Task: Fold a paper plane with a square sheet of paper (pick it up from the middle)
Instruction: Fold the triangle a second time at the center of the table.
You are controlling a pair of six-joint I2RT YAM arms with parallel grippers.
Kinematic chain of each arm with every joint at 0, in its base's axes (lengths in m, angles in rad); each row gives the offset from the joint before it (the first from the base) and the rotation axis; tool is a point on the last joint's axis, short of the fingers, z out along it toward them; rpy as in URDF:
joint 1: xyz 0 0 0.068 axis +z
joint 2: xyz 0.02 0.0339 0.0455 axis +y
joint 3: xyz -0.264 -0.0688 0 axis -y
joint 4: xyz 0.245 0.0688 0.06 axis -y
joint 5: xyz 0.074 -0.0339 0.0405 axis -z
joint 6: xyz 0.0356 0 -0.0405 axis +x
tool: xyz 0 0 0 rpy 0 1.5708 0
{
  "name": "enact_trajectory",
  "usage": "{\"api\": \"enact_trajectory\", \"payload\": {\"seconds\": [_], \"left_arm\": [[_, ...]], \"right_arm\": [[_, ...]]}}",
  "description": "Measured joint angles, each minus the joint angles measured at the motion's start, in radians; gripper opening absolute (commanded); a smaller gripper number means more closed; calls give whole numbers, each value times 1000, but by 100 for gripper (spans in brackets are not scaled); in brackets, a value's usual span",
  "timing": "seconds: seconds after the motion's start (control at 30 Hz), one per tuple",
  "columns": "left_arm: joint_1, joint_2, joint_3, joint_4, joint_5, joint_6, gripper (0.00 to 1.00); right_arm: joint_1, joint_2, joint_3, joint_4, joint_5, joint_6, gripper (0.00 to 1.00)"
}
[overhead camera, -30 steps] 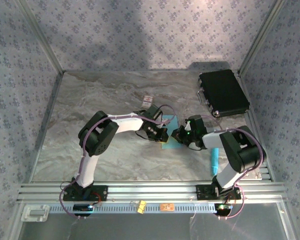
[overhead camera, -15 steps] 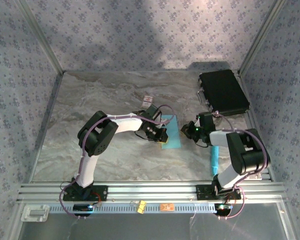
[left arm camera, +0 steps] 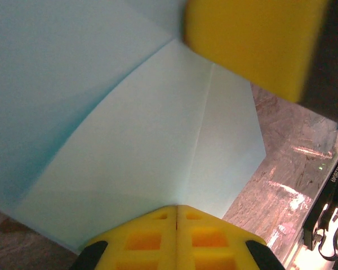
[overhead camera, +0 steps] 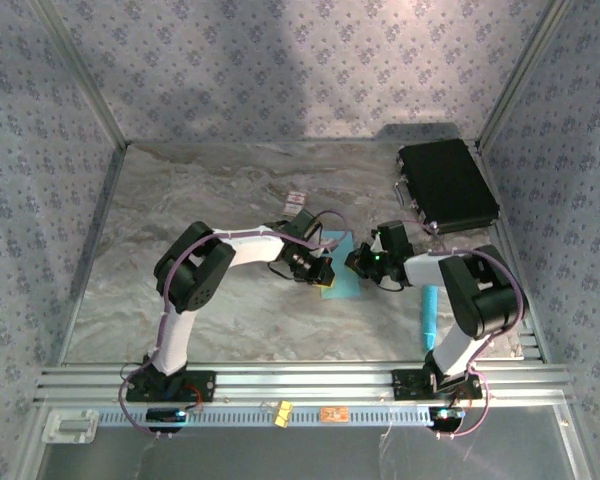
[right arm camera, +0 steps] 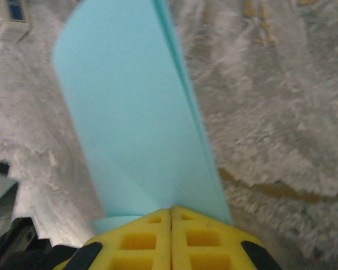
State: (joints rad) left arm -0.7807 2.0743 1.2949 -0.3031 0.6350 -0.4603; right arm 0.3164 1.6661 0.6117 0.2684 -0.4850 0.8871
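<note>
Light-blue folded paper (overhead camera: 342,283) runs lengthwise front-to-back on the table (overhead camera: 180,210), flanked by clenched left jaws and right jaws, equally near. Pinched or merely pressed, I cannot tell.

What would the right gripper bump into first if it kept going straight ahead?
The light-blue paper: it lies right at the shut tips of the right gripper. Beyond it, probably the left gripper, though depth is unclear.

A black rectangular hard case (overhead camera: 447,187) lies at the back right corner of the grey marble-patterned tabletop (overhead camera: 180,190). A small white card with red marks (overhead camera: 297,201) sits mid-table. A slim cyan pen-like stick (overhead camera: 429,318) lies near the right front.
</note>
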Motion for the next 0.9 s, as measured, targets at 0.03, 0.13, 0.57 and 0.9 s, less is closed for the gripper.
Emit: {"api": "enact_trajectory", "payload": {"seconds": [0.03,0.13,0.57,0.9], "left_arm": [[0,-1,0,0,0,0,3],[1,-16,-17,8,-4,-5,9],[2,-58,-28,59,27,-98,16],[2,-9,23,14,42,-89,16]], "right_arm": [[-1,9,6,2,-5,2,5],[0,19,9,16,-10,6,4],[0,17,-37,110,-9,22,3],[0,17,-44,124,-8,22,3]]}}
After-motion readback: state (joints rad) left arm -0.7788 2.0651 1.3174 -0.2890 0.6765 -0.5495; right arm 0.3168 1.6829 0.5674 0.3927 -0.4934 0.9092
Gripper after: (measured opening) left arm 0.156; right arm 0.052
